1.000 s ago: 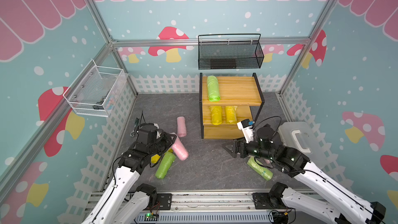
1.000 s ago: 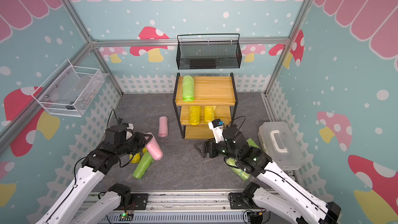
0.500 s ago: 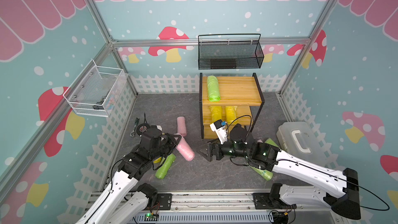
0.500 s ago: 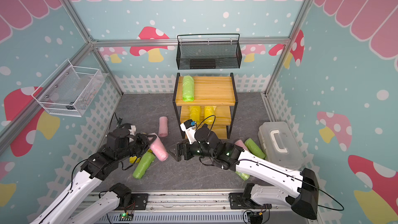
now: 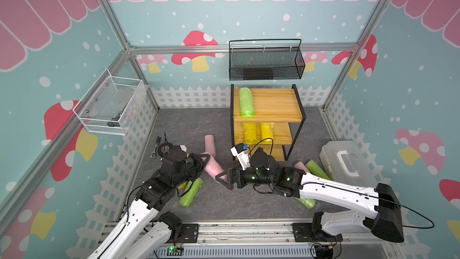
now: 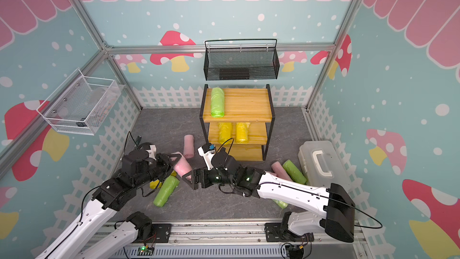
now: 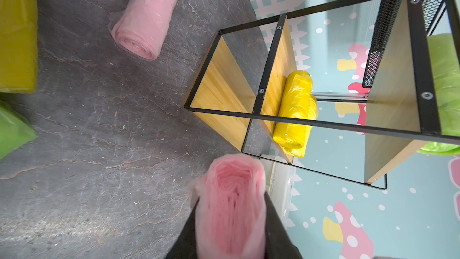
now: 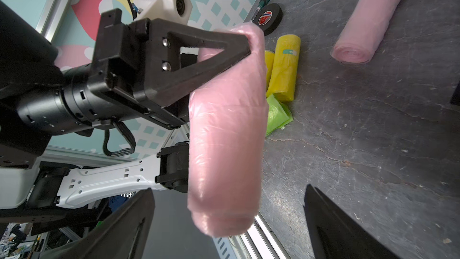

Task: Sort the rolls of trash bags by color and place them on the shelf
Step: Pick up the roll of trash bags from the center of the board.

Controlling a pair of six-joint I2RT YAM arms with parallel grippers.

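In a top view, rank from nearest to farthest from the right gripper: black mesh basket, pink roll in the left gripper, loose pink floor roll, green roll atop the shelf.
1. Held pink roll, just before the right gripper.
2. Loose pink roll, floor beside shelf.
3. Green roll, top board.
4. Black mesh basket, back wall.

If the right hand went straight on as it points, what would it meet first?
Most likely the pink roll gripped by the left hand: it sits dead ahead of the open right hand.
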